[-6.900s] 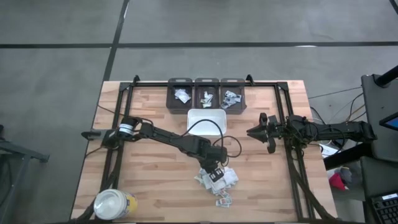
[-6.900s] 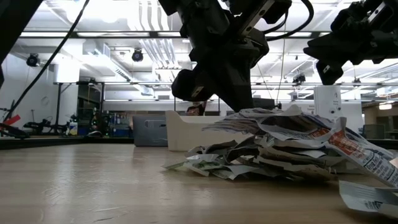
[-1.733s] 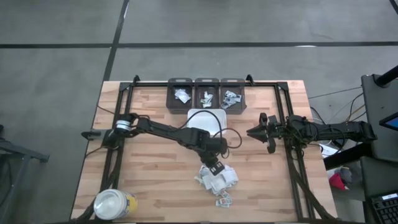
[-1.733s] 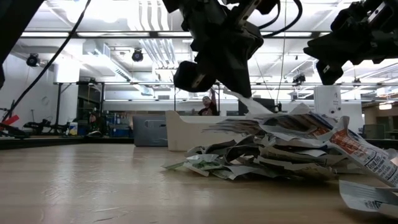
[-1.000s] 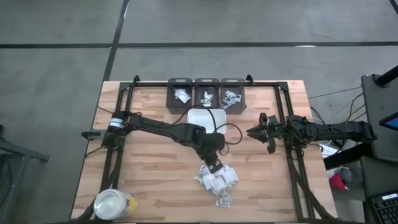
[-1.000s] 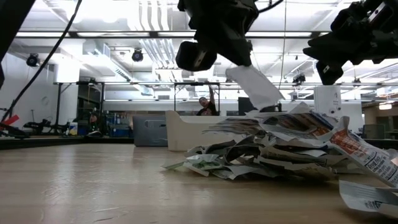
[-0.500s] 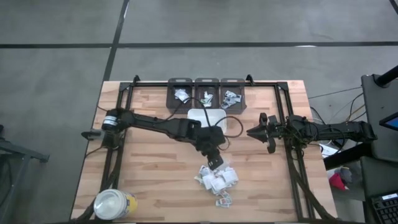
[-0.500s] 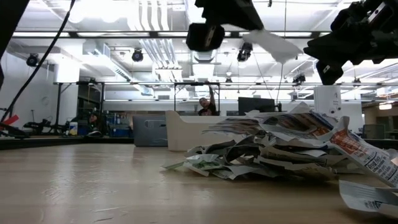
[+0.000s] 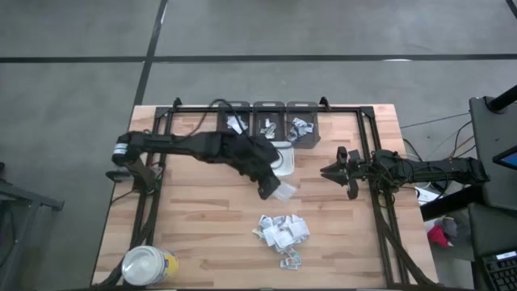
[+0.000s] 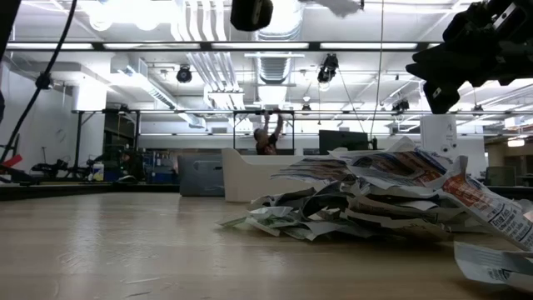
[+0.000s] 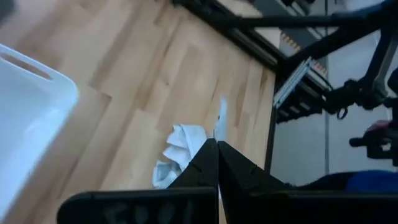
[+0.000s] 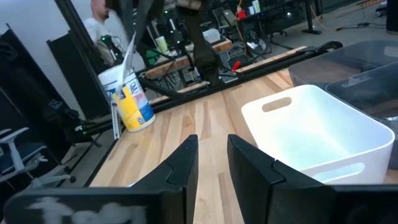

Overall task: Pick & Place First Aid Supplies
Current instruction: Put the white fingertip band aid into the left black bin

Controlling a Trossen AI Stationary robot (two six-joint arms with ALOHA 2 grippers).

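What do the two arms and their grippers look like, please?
Both arms are dark, nearly black, built of slim jointed segments. The left arm has a light ring near its base and a black cable looping over it. The right arm carries bundled black cables along its length. Each gripper has two black fingers that taper from broad bases.

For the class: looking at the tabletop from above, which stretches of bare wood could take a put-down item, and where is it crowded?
Bare wood lies between the round white-lidded yellow jar and the heap of small white paper packets, and between that heap and the right gripper. It is crowded by the three dark bins and white rectangular tray, where the left gripper holds a packet.
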